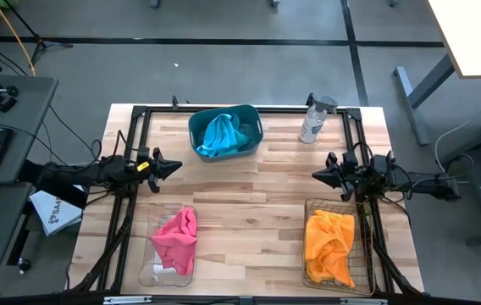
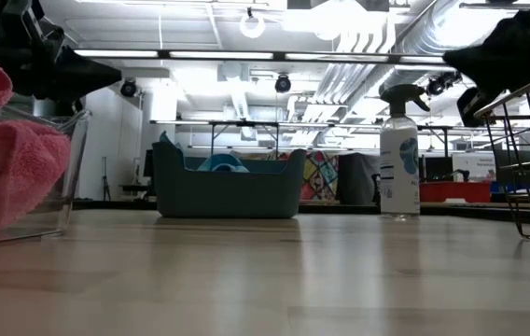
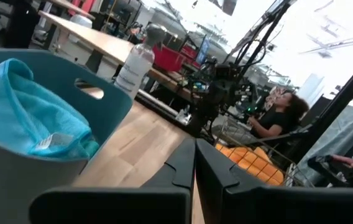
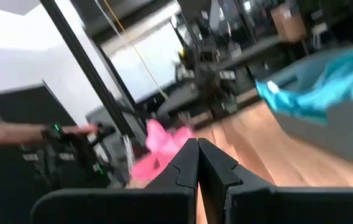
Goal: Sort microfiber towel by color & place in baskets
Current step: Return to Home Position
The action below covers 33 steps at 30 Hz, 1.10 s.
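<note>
Where the wooden table (image 1: 257, 220) lies nearest, a clear plastic rectangular bin (image 1: 152, 273) holds a pink microfiber towel (image 1: 177, 237) at left, a bronze wire-mesh rectangular basket (image 1: 362, 247) an orange towel (image 1: 327, 246) at right. Mid-table, left gripper (image 1: 175, 167) and right gripper (image 1: 317, 174) hang clenched on nothing. Farthest, a teal rounded plastic tub (image 1: 254, 127) holds a blue towel (image 1: 219, 135), a clear spray bottle (image 1: 313, 121) near it.
</note>
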Each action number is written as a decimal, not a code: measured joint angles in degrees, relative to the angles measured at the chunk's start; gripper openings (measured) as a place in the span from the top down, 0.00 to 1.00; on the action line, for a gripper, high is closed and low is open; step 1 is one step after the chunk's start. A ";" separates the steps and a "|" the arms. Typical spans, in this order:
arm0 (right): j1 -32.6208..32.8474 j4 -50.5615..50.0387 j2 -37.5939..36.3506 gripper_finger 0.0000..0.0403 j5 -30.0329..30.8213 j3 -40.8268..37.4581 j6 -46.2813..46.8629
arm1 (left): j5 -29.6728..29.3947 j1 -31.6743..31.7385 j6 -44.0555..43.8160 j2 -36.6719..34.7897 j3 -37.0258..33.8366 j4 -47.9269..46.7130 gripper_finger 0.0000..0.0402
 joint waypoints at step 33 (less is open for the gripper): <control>-0.02 -1.93 0.74 1.00 2.82 -0.02 -20.61 | 0.10 0.00 -0.02 0.26 -0.02 -0.26 1.00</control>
